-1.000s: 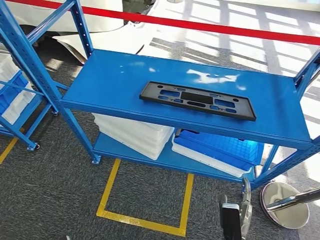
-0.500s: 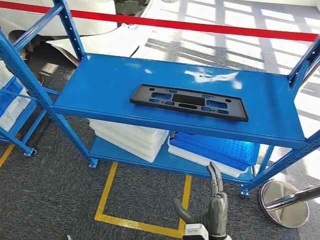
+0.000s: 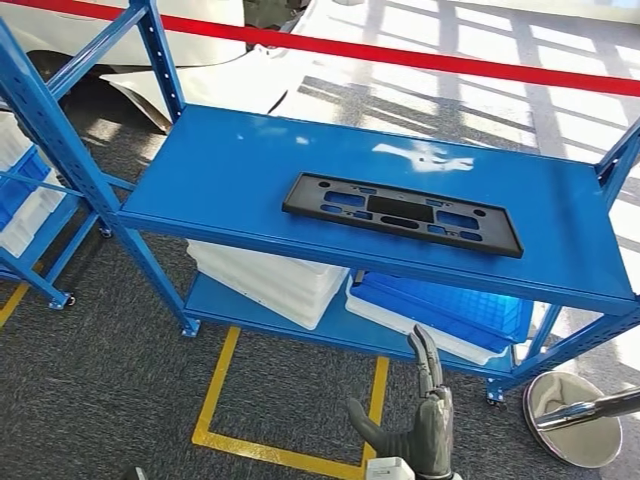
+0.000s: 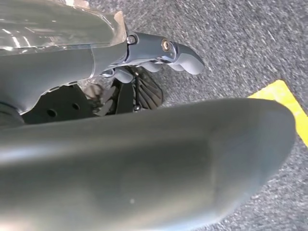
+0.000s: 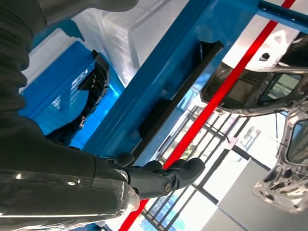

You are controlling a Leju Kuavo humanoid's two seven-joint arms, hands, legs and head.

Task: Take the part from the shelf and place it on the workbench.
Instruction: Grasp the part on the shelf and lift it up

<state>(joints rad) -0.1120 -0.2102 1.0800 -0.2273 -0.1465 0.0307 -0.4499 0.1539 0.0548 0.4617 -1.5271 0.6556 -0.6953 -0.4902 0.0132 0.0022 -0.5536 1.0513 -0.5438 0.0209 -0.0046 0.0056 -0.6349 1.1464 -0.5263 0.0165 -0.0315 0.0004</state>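
While the blue shelf (image 3: 226, 170) carries the flat black part (image 3: 401, 213) on its upper board, toward the right, the right hand (image 3: 423, 425) hovers low in front with fingers (image 3: 424, 360) spread, holding nothing. It should rise above the front edge before reaching in. The left hand (image 4: 160, 53) hangs toward the carpet, apparently relaxed and holding nothing.
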